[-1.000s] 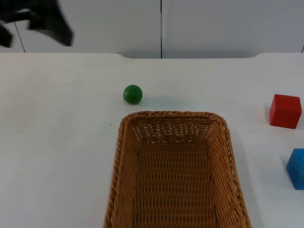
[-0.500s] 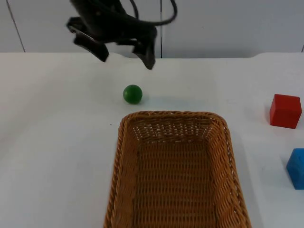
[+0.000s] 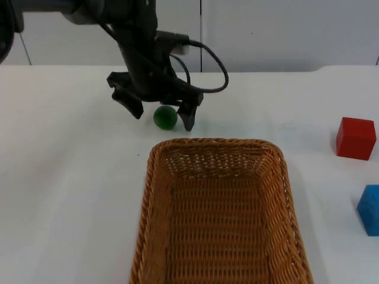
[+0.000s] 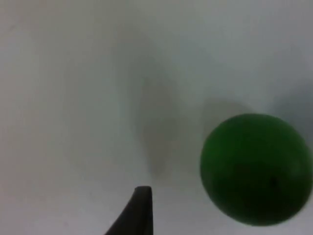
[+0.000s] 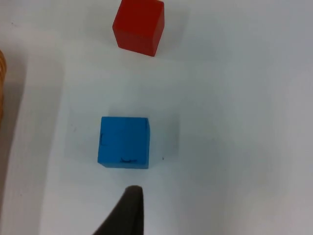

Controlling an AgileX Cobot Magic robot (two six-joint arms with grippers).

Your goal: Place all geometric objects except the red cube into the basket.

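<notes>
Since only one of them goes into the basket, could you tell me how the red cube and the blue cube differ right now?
The red cube is red, the blue cube blue. In the top view the red cube lies farther back on the table, while the blue cube lies nearer the camera and is cut off by the picture's edge. Both are cubes resting on the white table, right of the basket, apart and ungrasped.

White table top [image 3: 65, 195]: flat, matte, bare surface spreading wide on all sides; grey partition wall [image 3: 284, 32]: upright, standing along the table top's far edge, panelled, one dark vertical seam [image 3: 201, 35] rising from that edge.
</notes>
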